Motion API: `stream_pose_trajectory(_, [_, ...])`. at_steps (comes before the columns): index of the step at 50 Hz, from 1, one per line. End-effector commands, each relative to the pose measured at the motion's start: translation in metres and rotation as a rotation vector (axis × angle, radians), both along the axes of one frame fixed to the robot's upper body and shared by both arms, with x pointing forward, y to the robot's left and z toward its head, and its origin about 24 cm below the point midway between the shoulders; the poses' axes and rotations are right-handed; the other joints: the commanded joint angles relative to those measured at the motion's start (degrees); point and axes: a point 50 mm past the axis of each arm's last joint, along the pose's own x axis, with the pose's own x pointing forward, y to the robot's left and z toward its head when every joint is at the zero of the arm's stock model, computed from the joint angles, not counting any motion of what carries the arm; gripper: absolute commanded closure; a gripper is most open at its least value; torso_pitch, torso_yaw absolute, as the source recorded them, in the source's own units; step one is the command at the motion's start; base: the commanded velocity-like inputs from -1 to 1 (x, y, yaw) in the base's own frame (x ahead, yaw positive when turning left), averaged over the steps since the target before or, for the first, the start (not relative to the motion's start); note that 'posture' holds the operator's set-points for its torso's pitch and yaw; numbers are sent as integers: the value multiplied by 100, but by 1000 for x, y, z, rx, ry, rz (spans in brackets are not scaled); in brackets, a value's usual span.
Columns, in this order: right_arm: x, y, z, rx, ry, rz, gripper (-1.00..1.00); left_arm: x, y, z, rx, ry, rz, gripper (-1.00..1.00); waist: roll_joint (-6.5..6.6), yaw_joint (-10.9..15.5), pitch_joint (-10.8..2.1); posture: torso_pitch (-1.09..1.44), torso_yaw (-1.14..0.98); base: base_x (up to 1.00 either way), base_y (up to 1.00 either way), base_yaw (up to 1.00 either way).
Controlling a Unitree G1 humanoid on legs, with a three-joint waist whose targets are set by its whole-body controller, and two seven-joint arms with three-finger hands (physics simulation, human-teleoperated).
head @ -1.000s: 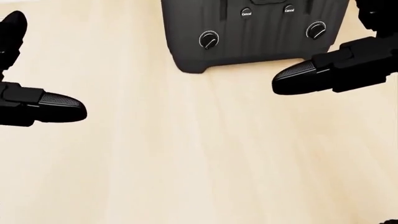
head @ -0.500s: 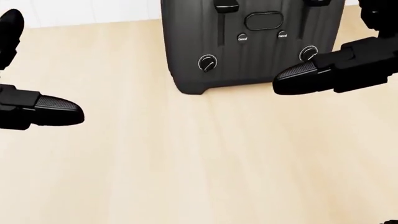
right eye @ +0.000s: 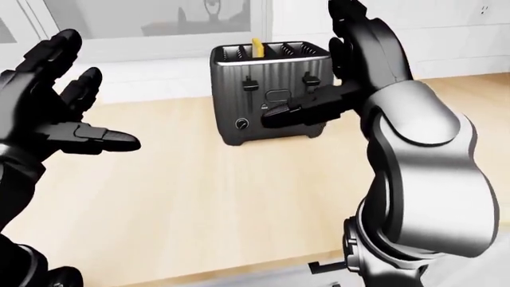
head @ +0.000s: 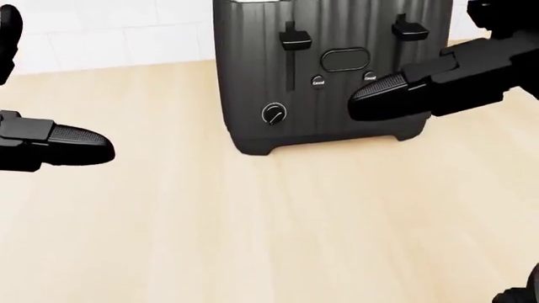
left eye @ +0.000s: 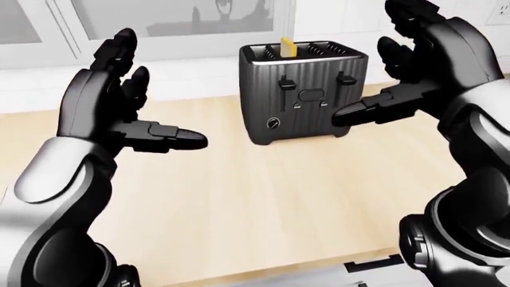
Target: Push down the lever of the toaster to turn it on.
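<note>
A black ribbed toaster (left eye: 307, 101) stands on the light wooden counter (left eye: 263, 203), with a yellow slice (left eye: 287, 48) sticking out of a top slot. Its face carries two levers, the left lever (head: 295, 41) and the right lever (head: 409, 28), both high in their tracks, above two knobs and cancel buttons. My right hand (left eye: 368, 73) is open. Its thumb (head: 387, 95) lies across the toaster's face below the right lever, and whether it touches is unclear. My left hand (left eye: 163, 95) is open, well left of the toaster, holding nothing.
A white tiled wall (left eye: 183, 69) and a window (left eye: 175, 15) rise behind the counter. The counter's near edge (left eye: 303, 268) runs along the bottom of the eye views, with a dark fitting (left eye: 375, 264) below it.
The head view has shifted, so the toaster sits lower and shows its levers. My right thumb has moved left and up across the toaster's face. The left hand has hardly moved.
</note>
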Motion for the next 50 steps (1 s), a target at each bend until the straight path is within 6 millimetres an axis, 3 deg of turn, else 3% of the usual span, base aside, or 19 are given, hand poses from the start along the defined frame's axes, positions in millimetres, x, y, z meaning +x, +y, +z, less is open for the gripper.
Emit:
stream_pose_trajectory(1, [-3,-1,11,8,-46,-14,-100,-4,0,12,6,-73,5,-100,0,6,-82,-29,0,0,0,0])
stream_pose_trajectory(15, [5,21,16,8,-41,35,-100,-5,2,9,-18,-50,-19,-100,15,25,-98,-29,0,0,0,0])
stream_pose_trajectory(40, [6,69,5,-25,-11,153,-100,-5,2,7,-28,-34,-24,-100,73,39,-101,-29,0,0,0,0])
stream_pose_trajectory(50, [16,84,3,-31,20,187,-100,-4,1,6,-33,-28,-24,-100,104,35,-113,-29,0,0,0,0])
